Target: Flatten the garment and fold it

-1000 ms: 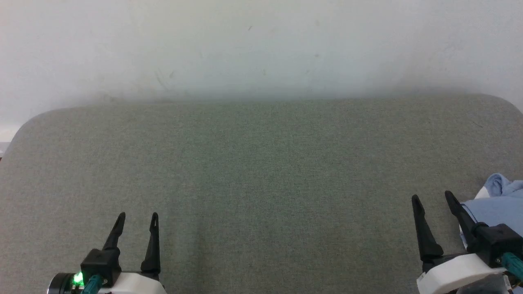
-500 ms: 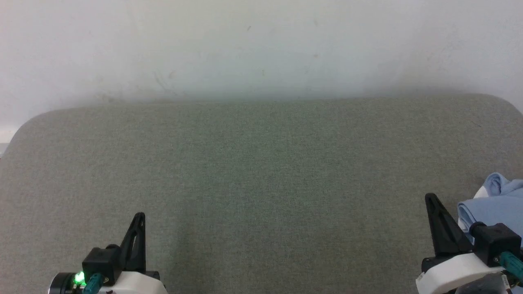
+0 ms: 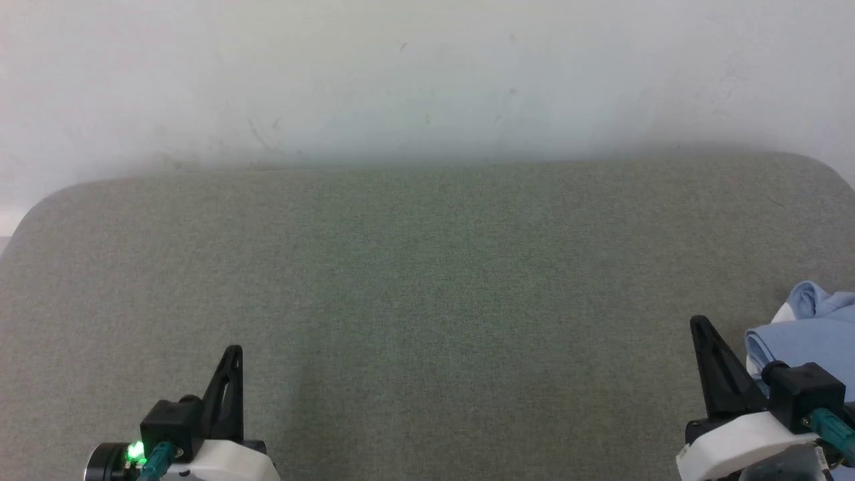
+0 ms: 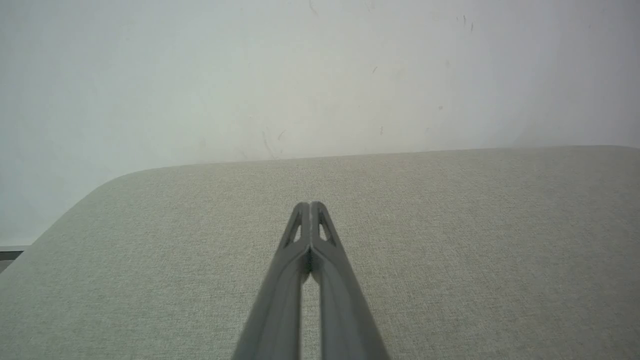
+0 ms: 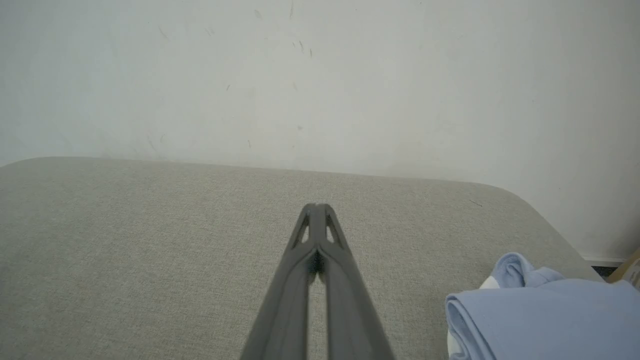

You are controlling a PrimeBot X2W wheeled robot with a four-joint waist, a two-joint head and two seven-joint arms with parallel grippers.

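Both closed, L hand (image 3: pixel 232 353), R hand (image 3: pixel 699 325); garment (image 3: pixel 811 334) bunched at table (image 3: pixel 427 267) R edge

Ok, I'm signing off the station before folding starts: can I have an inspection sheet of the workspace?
Surface: grey-green fabric-covered table, rounded corners.
Job's things: light blue T-shirt, bunched at the table's right edge, not flattened, not gripped.
Clutter: nothing seen.
Grippers: left gripper shut, holding nothing; right gripper shut, holding nothing, beside the T-shirt.
Cables: teal cables at both wrists.
Surroundings: white wall, scuffed, behind the table.
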